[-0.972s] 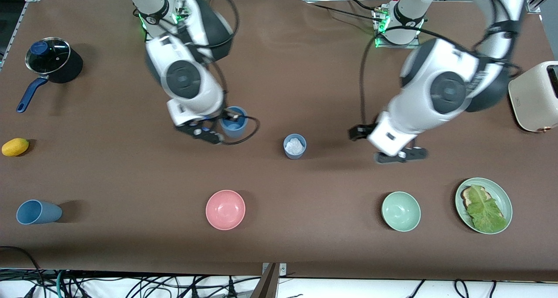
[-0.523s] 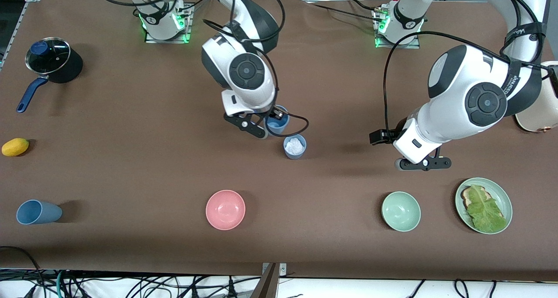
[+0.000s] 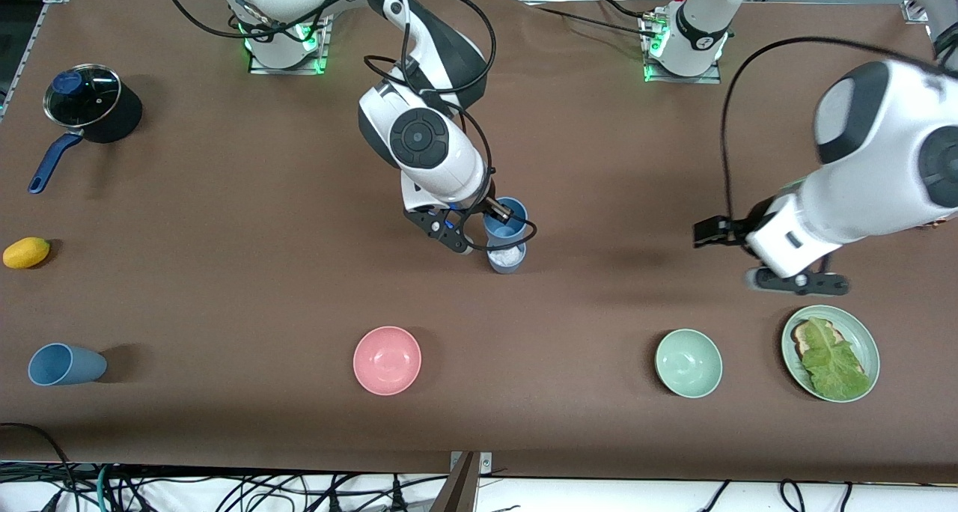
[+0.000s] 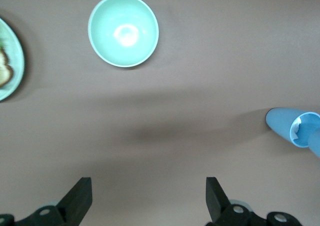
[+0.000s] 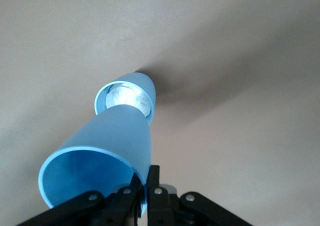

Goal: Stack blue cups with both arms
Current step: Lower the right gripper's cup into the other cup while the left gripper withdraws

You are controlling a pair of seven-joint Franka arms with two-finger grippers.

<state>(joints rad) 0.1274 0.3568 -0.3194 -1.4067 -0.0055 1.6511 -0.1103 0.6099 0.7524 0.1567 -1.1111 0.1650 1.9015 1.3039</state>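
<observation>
- Right gripper (image 3: 479,231) clamped on the rim of a brighter blue tapered cup (image 3: 504,222), carried upright in the air over a greyer slate-blue cup (image 3: 507,257) standing mid-table. Judged: held by the rim so the base stays free to drop into the cup below.
- Right wrist view confirms alignment close but not exact: base of the held brighter blue tapered cup (image 5: 102,156) overlaps the mouth of the greyer slate-blue cup (image 5: 127,98). No contact confirmed.
- Greyer slate-blue cup not empty: white crumpled material inside. Judged: likely to stop the upper cup seating fully.
- Left gripper (image 3: 797,281) over bare brown table (image 3: 224,287), near a green plate (image 3: 831,353); jaws wide apart, nothing between them. Arm drawing away, clear of the stacking spot.
- 3rd blue cup (image 3: 66,364) lying on its side toward the right arm's end of the table, untouched.
- Green plate: toast under a lettuce leaf. Pink bowl (image 3: 387,360) and mint-green bowl (image 3: 688,363): both empty.
</observation>
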